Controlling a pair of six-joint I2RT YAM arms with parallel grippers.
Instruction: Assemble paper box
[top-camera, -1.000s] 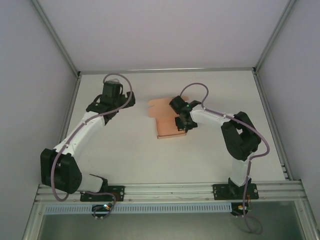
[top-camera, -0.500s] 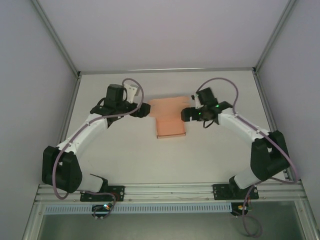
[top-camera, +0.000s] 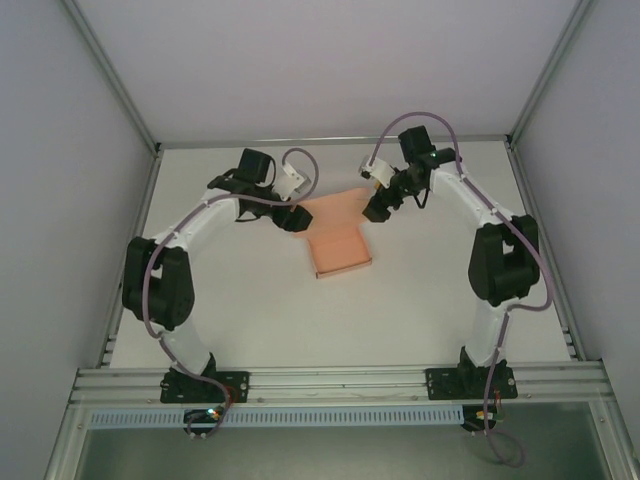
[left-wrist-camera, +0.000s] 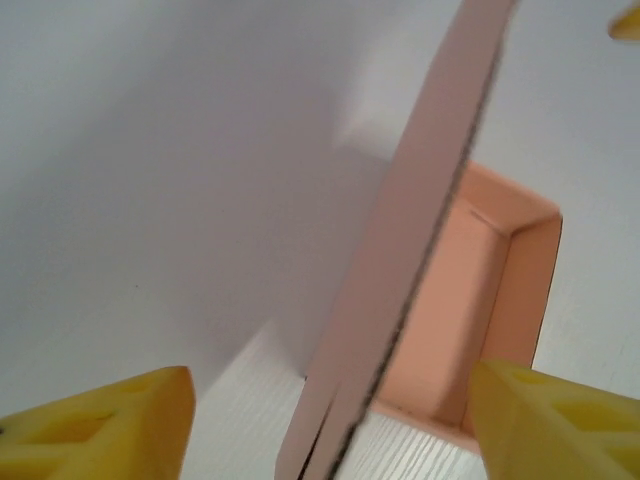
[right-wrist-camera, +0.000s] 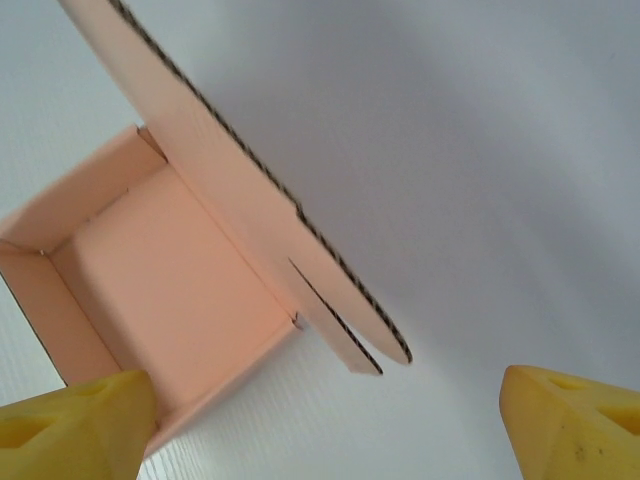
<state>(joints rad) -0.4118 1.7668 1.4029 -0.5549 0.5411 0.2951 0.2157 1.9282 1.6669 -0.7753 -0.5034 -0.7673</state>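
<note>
The salmon-pink paper box (top-camera: 340, 250) lies mid-table as an open tray with its lid flap (top-camera: 333, 208) raised at the far side. My left gripper (top-camera: 298, 218) is at the flap's left edge, and my right gripper (top-camera: 377, 206) is at its right edge. In the left wrist view the flap (left-wrist-camera: 420, 230) stands edge-on between the wide-apart yellow fingertips (left-wrist-camera: 110, 430) of the open gripper (left-wrist-camera: 335, 430), untouched, with the tray (left-wrist-camera: 470, 300) behind. In the right wrist view the gripper (right-wrist-camera: 325, 425) is open. The tray (right-wrist-camera: 170, 270) and the flap's side tabs (right-wrist-camera: 345, 325) lie ahead of it.
The white table (top-camera: 250, 310) is boxed in by grey walls and an aluminium frame (top-camera: 330, 140). Both arms bend inward toward the box from either side. A rail (top-camera: 340, 380) with the arm bases runs along the near edge.
The right gripper has lifted off the tray and swung back to the flap's right edge. The left gripper has reached in to the flap's left edge. The box has turned slightly.
</note>
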